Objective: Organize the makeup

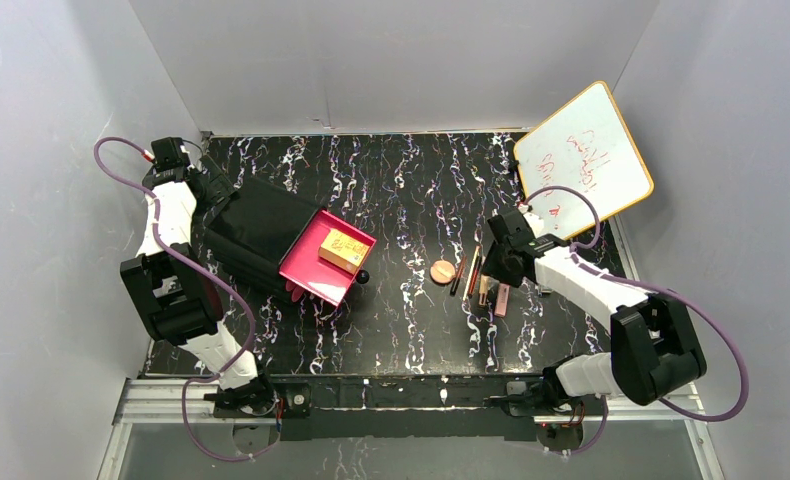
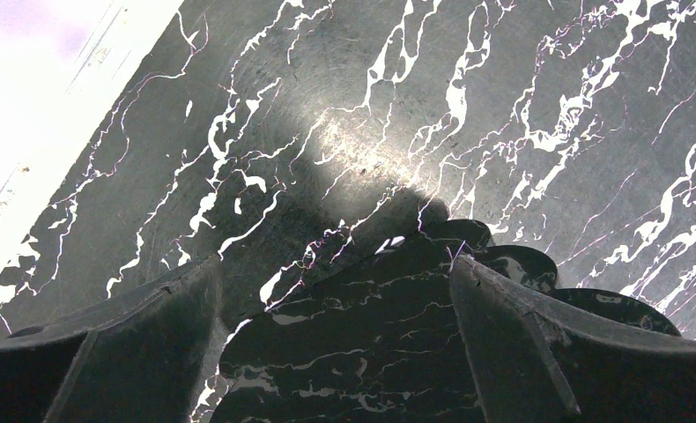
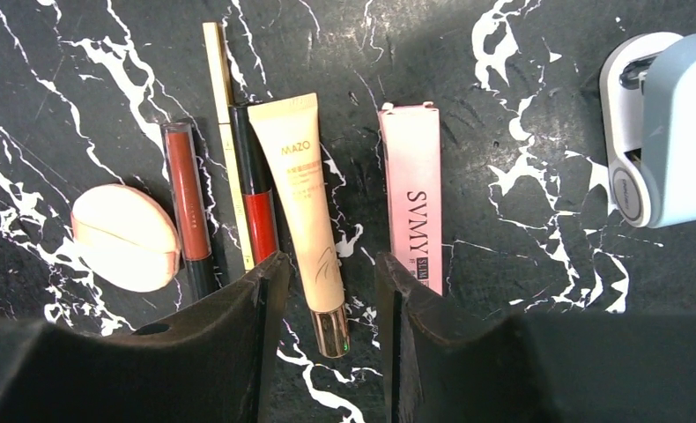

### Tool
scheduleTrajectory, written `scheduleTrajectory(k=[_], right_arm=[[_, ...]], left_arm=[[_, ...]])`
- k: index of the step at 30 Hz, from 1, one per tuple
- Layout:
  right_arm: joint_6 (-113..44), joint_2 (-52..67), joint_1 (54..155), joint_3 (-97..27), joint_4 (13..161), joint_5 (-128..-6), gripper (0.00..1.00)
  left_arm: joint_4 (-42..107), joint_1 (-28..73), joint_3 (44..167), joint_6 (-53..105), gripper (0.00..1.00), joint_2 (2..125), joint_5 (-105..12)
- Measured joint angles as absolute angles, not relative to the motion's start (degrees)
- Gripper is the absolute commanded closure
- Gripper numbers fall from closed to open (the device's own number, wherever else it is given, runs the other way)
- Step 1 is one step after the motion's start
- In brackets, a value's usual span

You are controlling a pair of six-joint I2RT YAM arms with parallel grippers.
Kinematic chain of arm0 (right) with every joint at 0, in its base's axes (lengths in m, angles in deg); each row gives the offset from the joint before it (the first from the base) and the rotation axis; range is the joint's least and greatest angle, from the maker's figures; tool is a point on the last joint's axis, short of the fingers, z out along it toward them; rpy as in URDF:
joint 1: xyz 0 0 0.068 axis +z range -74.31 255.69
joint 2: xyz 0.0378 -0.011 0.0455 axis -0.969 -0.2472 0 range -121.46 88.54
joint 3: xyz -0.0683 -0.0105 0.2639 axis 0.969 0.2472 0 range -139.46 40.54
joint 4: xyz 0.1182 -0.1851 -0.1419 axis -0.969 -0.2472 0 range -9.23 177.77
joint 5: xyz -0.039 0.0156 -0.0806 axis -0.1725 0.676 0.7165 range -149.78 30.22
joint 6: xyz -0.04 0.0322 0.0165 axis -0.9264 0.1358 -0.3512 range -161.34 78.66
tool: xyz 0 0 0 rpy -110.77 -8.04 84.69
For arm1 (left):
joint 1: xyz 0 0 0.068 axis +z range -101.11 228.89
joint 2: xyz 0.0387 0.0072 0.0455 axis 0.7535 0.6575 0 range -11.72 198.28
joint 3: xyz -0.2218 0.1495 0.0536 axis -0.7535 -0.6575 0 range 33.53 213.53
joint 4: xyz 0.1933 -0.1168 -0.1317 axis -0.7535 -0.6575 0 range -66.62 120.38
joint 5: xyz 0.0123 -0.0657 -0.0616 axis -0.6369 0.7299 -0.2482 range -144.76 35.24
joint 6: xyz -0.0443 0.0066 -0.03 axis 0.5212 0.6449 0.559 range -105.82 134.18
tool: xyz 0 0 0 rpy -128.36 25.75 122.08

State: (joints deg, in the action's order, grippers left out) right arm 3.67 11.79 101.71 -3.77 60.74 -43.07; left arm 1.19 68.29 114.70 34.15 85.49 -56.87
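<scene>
**Right hand straddles the tan tube**

The right hand [image 3: 327, 269] is spread, a finger on each side of the tan tube's [image 3: 302, 203] cap end, not pinching it. The tube lies in a row toward the surface's [image 1: 411, 180] right edge, between the red sticks [image 3: 255, 189] and the pink box [image 3: 412, 207]. The yellow packet [image 1: 341, 248] sits in the drawer [image 1: 306, 268] left of the surface's middle. The left hand [image 2: 336, 291] is spread over a dark, scallop-edged thing.

On my right wrist feed I read "MAZO" near the top of the tan tube [image 3: 302, 198], with finer lines under it too small to make out. The pink carton [image 3: 412, 194] carries "SVMY" running lengthwise. The red handwriting on the whiteboard [image 1: 583, 160] and the print on the yellow packet [image 1: 342, 248] stay illegible to me.
</scene>
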Motion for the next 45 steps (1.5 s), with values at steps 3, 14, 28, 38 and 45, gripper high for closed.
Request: scheduleTrajectory(k=[3, 14, 28, 38, 45], right_arm=[[3.65, 11.74, 102.12, -4.14, 60.66, -42.21, 0.49], [3.48, 13.99, 101.66, -4.54, 57.75, -38.26, 0.50], [5.64, 13.80, 100.85, 2.02, 58.84, -40.92, 0.51], [6.23, 12.99, 100.74, 3.22, 60.37, -41.95, 0.64], [5.82, 12.81, 100.46, 3.16, 60.96, -41.89, 0.93]], left_arm=[[1.19, 68.29, 114.70, 34.12, 0.01, 85.49, -56.87], [1.19, 68.27, 114.70, 34.10, 0.02, 85.49, -56.87], [1.21, 68.27, 114.70, 34.10, 0.02, 85.49, -56.87], [1.21, 68.25, 114.70, 34.10, 0.01, 85.49, -56.87], [1.21, 68.18, 114.70, 34.08, 0.02, 85.49, -56.87]])
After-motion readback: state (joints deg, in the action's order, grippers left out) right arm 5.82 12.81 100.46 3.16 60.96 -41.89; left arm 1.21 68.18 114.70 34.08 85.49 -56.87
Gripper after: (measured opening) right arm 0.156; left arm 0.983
